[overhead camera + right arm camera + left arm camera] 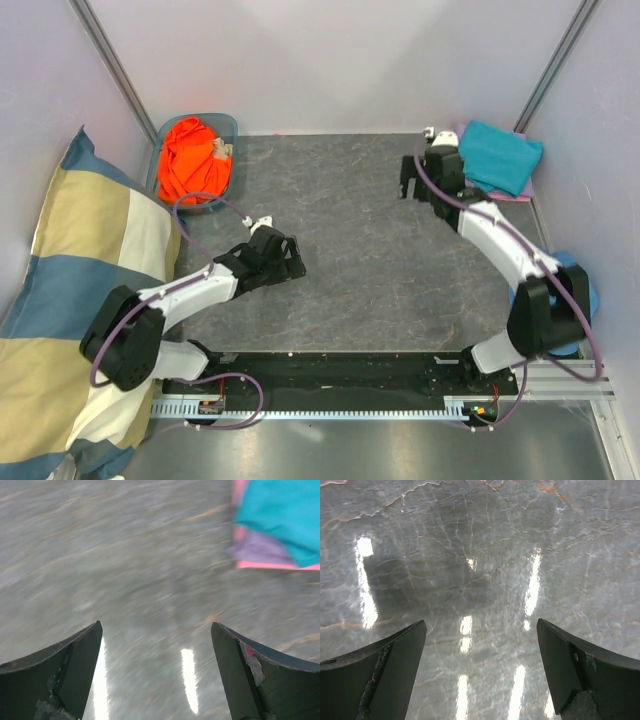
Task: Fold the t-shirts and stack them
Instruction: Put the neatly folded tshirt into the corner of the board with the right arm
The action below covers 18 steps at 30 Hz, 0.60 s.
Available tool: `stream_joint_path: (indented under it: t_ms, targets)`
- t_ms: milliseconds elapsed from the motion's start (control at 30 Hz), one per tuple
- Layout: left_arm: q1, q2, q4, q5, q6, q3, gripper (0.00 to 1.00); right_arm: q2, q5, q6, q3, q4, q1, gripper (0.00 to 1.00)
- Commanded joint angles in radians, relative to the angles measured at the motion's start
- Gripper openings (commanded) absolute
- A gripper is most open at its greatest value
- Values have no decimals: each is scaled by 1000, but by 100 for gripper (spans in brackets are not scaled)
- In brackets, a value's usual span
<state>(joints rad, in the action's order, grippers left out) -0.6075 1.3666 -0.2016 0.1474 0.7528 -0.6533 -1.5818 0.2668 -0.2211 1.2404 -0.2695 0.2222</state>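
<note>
In the top view, the teal t-shirt [500,155] lies folded in the upper right corner of the counter [350,250]. Under it an edge of the lavender t-shirt [524,188] shows. The orange t-shirt [192,160] is crumpled in a tub [232,125] at the upper left, beside a big checked pillow [70,300]. The right hand [410,185] is just left of the stack and apart from it. The left hand [290,258] is at the lower left of centre, over bare counter.

In the left wrist view, the left hand [480,670] is released. Its fingers [380,680] stand wide apart with only the shiny counter between them.

The right wrist view is blurred, but this hand [157,670] is also released and grasps nothing. In the upper right corner the stack is visible: teal on top, lavender under it, and the pink t-shirt [270,565] as a thin edge at the bottom.

I judge the task is mostly done, because three shirts seem folded and stacked. The orange one is left to take out, fold and put on the stack.
</note>
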Motion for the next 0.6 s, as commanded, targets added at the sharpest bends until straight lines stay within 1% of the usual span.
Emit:
stream_joint_path:
  t_ms: [0,100,167,300,367,567]
  targets:
    - [-5,-124,-44,12,-26,15,100,254,3,-61,-148,35,121,98]
    - [-8,-207,-80,24,-27,18,100,409,12,-99,-284,24,196,98]
    - [-9,-274,-91,32,-32,23,100,507,23,-124,-330,10,245,98]
    - [-14,-384,-120,64,-47,30,100,649,69,-201,-448,-42,312,98]
    - [-14,-418,-128,79,-52,37,100,725,83,-211,-479,-56,336,98]
    - [-17,-511,-199,125,-55,29,100,865,103,-254,-535,-168,356,98]
